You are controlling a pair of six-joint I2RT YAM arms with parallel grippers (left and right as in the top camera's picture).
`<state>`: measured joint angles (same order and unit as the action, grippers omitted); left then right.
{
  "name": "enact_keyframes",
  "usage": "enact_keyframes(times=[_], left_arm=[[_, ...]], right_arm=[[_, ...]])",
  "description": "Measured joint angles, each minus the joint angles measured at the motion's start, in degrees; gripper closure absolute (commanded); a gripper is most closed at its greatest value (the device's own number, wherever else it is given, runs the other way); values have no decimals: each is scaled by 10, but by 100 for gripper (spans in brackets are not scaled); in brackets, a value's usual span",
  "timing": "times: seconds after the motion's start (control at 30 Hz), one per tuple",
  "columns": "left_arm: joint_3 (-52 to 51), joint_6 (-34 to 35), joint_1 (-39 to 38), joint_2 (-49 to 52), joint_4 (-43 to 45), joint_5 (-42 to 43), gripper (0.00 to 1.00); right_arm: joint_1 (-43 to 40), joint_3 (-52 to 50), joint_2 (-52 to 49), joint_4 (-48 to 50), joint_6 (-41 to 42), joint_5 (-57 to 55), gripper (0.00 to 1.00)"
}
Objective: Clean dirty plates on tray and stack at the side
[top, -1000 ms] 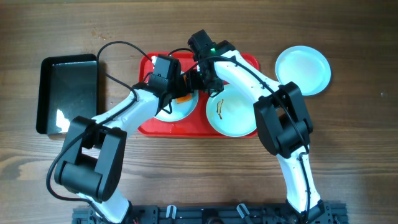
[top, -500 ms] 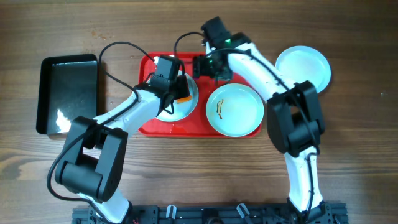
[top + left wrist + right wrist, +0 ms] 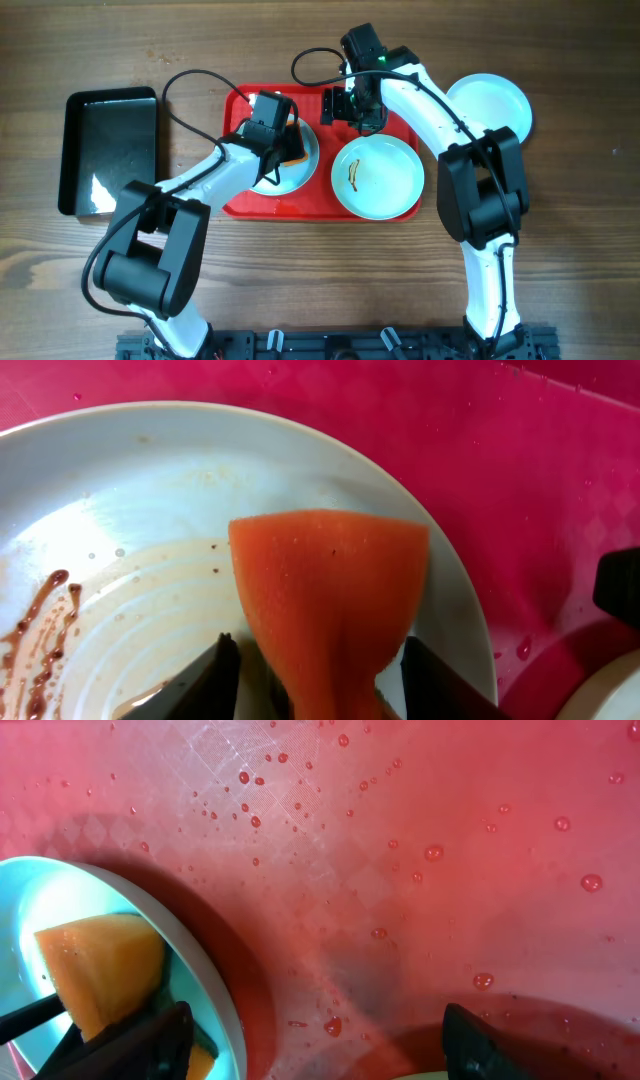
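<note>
The red tray (image 3: 245, 200) holds two plates. The left plate (image 3: 272, 180) carries brown sauce streaks (image 3: 40, 620), and an orange sponge (image 3: 330, 590) rests on it. My left gripper (image 3: 320, 650) is shut on that sponge, above the plate (image 3: 130, 510). The middle plate (image 3: 378, 177) has a thin dark and yellow smear. A third plate (image 3: 487, 112) lies on the table to the right of the tray. My right gripper (image 3: 315, 1040) is open over the wet tray floor (image 3: 400, 850) near the tray's back edge, with nothing between its fingers and the left plate's rim (image 3: 200, 980) beside it.
A glossy black tray (image 3: 110, 150) lies on the wooden table at the far left. Water drops dot the red tray. A black cable (image 3: 190, 80) loops over the tray's back left corner.
My right gripper has drawn away from the left plate's edge toward the tray's back right. The left gripper stays on the plate with the sponge.
</note>
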<state>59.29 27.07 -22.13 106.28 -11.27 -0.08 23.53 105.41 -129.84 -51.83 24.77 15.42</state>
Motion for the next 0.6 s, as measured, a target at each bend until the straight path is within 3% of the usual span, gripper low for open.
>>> enact_keyframes(times=[0.07, 0.17, 0.37, 0.6], left_arm=[[0, 0, 0, 0, 3, 1, 69], [0, 6, 0, 0, 4, 2, 96], [0, 3, 0, 0, 4, 1, 96], [0, 3, 0, 0, 3, 1, 96]], right_arm=[[0, 0, 0, -3, -2, 0, 32], [1, 0, 0, -5, -4, 0, 46], [16, 0, 0, 0, -11, 0, 62], [56, 0, 0, 15, -15, -16, 62]])
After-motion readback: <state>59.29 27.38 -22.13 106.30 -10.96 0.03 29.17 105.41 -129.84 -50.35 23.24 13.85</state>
